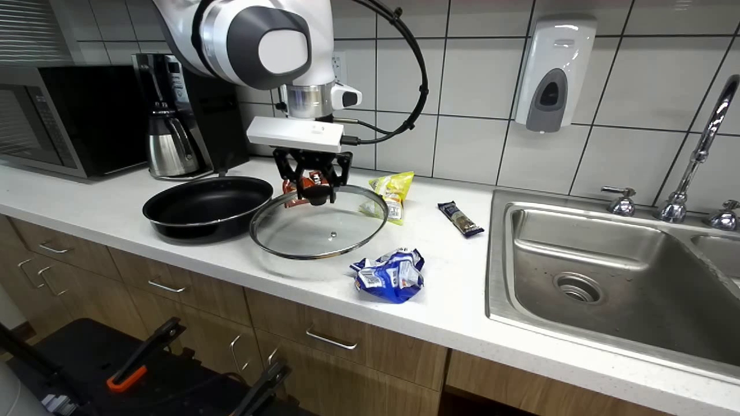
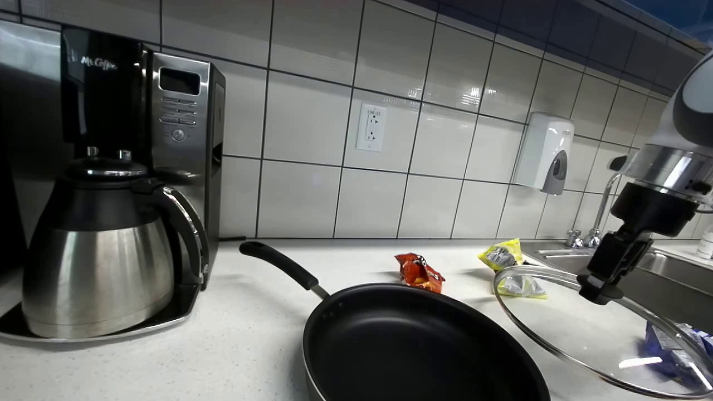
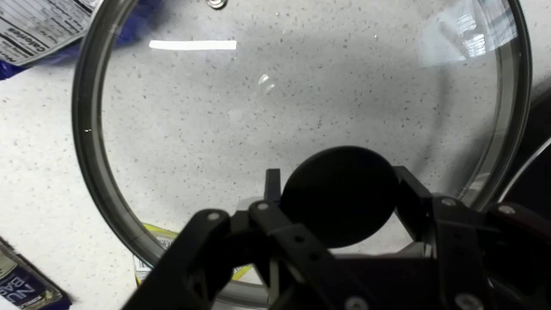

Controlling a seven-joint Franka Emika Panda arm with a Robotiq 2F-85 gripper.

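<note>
A round glass lid (image 1: 306, 234) with a metal rim is held up off the counter, tilted, by its black knob (image 3: 340, 198). My gripper (image 1: 316, 196) is shut on that knob, a finger at either side of it, as the wrist view shows. Just beside the lid, in both exterior views, stands a black frying pan (image 1: 202, 202) with nothing in it; its black handle (image 2: 278, 264) points toward the wall. Through the clear glass I see the counter and part of a yellow snack bag (image 1: 396, 193). In the wrist view the arm's own linkage covers the lid's lower part.
A crumpled blue bag (image 1: 393, 277) lies near the lid's front side, a wrapped bar (image 1: 459, 218) farther toward the sink (image 1: 496, 277). Behind the pan rests a red bag (image 2: 420, 272). A coffee maker (image 2: 189, 111) with its carafe (image 2: 106, 267) and a microwave (image 1: 98, 115) stand past the pan.
</note>
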